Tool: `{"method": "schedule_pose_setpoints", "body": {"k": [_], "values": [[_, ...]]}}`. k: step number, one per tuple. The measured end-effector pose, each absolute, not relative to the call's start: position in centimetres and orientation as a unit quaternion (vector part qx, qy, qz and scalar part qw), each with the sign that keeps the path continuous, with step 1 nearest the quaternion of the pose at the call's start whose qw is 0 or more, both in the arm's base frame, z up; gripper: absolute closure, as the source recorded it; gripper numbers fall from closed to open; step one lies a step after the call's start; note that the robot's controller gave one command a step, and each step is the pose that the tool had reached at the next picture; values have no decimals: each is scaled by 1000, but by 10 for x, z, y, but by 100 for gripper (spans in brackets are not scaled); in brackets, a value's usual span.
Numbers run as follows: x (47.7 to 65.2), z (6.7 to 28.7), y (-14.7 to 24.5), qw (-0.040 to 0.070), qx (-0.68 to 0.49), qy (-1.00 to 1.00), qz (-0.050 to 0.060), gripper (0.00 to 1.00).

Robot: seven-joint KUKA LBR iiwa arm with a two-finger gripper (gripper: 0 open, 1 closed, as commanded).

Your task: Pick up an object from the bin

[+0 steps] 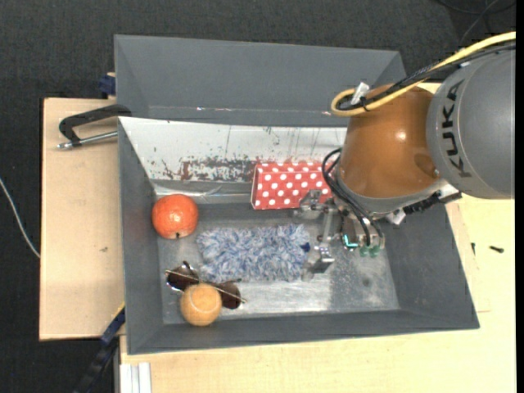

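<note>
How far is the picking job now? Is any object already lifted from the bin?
Done: the tool is down in the bin, at the right end of the fluffy blue cloth. In hand: the approach; a grasp cannot be told yet. Left: gripping and lifting, since the cloth, red dotted box, orange-red ball and yellow ball all lie on the floor.

The red dotted box (286, 185) runs behind the orange wrist cover (385, 150) (its right end hidden).

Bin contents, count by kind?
Balls: 2, red-orange ball and tan ball
Red polka-dot box: 1
Blue fuzzy cloth: 1
Sunglasses: 1
Total: 5
</note>
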State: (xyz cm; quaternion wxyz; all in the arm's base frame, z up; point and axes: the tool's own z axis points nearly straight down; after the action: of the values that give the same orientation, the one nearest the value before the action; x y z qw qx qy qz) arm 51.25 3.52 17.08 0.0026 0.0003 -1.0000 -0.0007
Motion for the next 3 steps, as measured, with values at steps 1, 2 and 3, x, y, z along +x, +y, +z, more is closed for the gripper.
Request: {"method": "schedule_pose_setpoints", "body": {"k": [1, 2, 3], "values": [[513, 173, 35, 0, 0, -1000, -1, 0], [539, 120, 43, -1, 30, -1000, -1, 100], [539, 120, 43, -1, 30, -1000, -1, 100]]}}
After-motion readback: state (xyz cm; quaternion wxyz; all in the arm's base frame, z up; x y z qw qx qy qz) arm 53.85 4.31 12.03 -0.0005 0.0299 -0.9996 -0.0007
